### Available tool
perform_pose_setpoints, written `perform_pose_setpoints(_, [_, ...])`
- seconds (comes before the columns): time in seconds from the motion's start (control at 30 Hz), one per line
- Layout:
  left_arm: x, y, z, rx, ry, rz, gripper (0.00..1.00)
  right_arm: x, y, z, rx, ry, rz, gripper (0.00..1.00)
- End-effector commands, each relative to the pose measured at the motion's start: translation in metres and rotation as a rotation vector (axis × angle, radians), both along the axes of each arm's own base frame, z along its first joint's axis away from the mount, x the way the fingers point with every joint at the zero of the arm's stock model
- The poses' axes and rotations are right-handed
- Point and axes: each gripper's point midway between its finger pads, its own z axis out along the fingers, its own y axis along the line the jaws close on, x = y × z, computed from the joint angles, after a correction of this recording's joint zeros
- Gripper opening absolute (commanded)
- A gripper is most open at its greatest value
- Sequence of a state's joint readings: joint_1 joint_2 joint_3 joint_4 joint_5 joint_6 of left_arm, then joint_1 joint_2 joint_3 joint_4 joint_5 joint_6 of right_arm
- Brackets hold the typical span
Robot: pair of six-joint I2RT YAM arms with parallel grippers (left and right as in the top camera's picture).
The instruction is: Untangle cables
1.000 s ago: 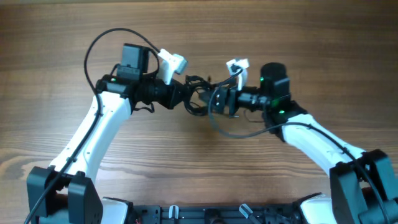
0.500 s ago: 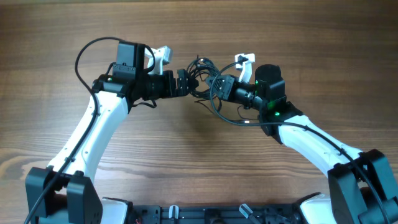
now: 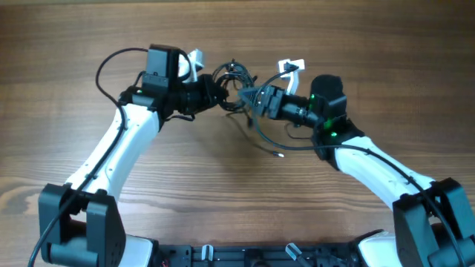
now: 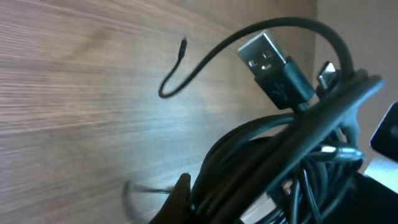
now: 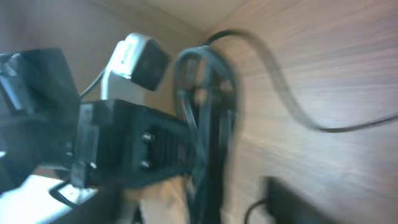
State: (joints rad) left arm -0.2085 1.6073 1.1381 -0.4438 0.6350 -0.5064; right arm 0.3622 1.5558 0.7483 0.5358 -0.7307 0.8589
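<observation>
The cables are one knotted bundle of thin black cords held up between both arms at the table's far middle. My left gripper is shut on the bundle's left side; the left wrist view shows the cords filling its jaws, with a USB plug sticking out. My right gripper is open at the bundle's right side; the right wrist view shows the cords, blurred. A loose loop hangs down to a small plug end near the table.
The wooden table lies under both arms. The left arm's thick black cable arcs out at the left. The robot base runs along the front edge.
The left gripper has carried the bundle farther away from me. The hanging loop has swung and its plug end now points down to the right.
</observation>
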Motion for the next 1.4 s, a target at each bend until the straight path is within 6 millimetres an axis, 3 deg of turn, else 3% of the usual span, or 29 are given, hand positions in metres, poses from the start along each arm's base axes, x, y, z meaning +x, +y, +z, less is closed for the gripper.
perform_pose_setpoints(0.0, [0.013, 0.029, 0.014, -0.069, -0.013, 0.051, 0.04, 0.011, -0.029, 0.001, -0.056, -0.119, 0.017, 1.00])
perform_pose_setpoints(0.1, [0.016, 0.040, 0.018, -0.098, -0.012, 0.067, 0.04, 0.007, -0.027, 0.001, -0.085, -0.186, 0.054, 0.96])
perform_pose_setpoints(0.2, [0.014, 0.037, 0.020, -0.112, -0.012, 0.050, 0.04, -0.016, 0.011, -0.004, -0.175, -0.358, 0.169, 0.86])
perform_pose_setpoints(0.27, [0.009, 0.029, 0.023, -0.127, -0.031, 0.000, 0.04, -0.020, 0.028, -0.008, -0.266, -0.484, 0.176, 0.86])
perform_pose_setpoints(0.33, [0.001, 0.019, 0.031, -0.174, -0.057, -0.081, 0.04, -0.023, 0.042, -0.009, -0.318, -0.545, 0.158, 0.77])
perform_pose_setpoints(0.37, [0.000, 0.018, 0.032, -0.181, -0.057, -0.086, 0.04, -0.026, 0.046, -0.008, -0.317, -0.557, 0.170, 0.70])
perform_pose_setpoints(0.4, [0.000, 0.018, 0.032, -0.181, -0.057, -0.086, 0.04, -0.031, 0.051, -0.008, -0.321, -0.574, 0.187, 0.55])
perform_pose_setpoints(0.47, [-0.001, 0.016, 0.034, -0.192, -0.056, -0.095, 0.04, -0.032, 0.052, -0.008, -0.322, -0.579, 0.191, 0.39])
perform_pose_setpoints(0.5, [-0.001, 0.016, 0.034, -0.195, -0.056, -0.097, 0.04, -0.032, 0.052, -0.008, -0.322, -0.578, 0.191, 0.27])
perform_pose_setpoints(0.53, [-0.001, 0.016, 0.034, -0.193, -0.061, -0.100, 0.04, -0.032, 0.052, -0.009, -0.322, -0.572, 0.192, 0.08])
perform_pose_setpoints(0.57, [-0.001, 0.017, 0.034, -0.175, -0.095, -0.123, 0.04, -0.033, 0.051, -0.012, -0.307, -0.515, 0.186, 0.05])
perform_pose_setpoints(0.67, [0.007, 0.025, 0.030, -0.100, -0.177, -0.134, 0.04, -0.053, 0.058, -0.010, -0.208, -0.408, 0.280, 0.05])
perform_pose_setpoints(0.73, [0.020, 0.041, 0.016, 0.031, -0.194, -0.061, 0.04, -0.072, 0.062, 0.009, -0.060, -0.319, 0.378, 0.05])
perform_pose_setpoints(0.8, [0.023, 0.044, 0.010, 0.081, -0.195, -0.038, 0.04, -0.080, 0.059, 0.045, 0.105, -0.250, 0.426, 0.05])
perform_pose_setpoints(0.9, [0.018, 0.030, 0.010, 0.077, -0.196, -0.072, 0.04, -0.068, 0.052, 0.090, 0.240, -0.287, 0.352, 0.05])
perform_pose_setpoints(0.93, [0.016, 0.024, 0.010, 0.076, -0.197, -0.089, 0.04, -0.062, 0.050, 0.096, 0.252, -0.318, 0.307, 0.05])
perform_pose_setpoints(1.03, [0.008, 0.005, 0.006, 0.106, -0.198, -0.127, 0.04, -0.018, 0.037, 0.095, 0.233, -0.318, 0.045, 0.05])
perform_pose_setpoints(1.13, [0.006, 0.010, -0.006, 0.196, -0.173, -0.098, 0.04, -0.008, 0.030, 0.104, 0.263, -0.327, -0.031, 0.05])
perform_pose_setpoints(1.2, [0.002, 0.012, -0.012, 0.220, -0.145, -0.094, 0.04, 0.006, 0.024, 0.095, 0.241, -0.289, -0.117, 0.05])
perform_pose_setpoints(1.27, [0.000, 0.012, -0.012, 0.215, -0.129, -0.087, 0.04, 0.020, 0.017, 0.063, 0.126, -0.228, -0.197, 0.05])
perform_pose_setpoints(1.37, [0.003, 0.006, -0.008, 0.191, -0.133, -0.069, 0.04, 0.016, 0.017, 0.013, -0.037, -0.116, -0.173, 0.05])
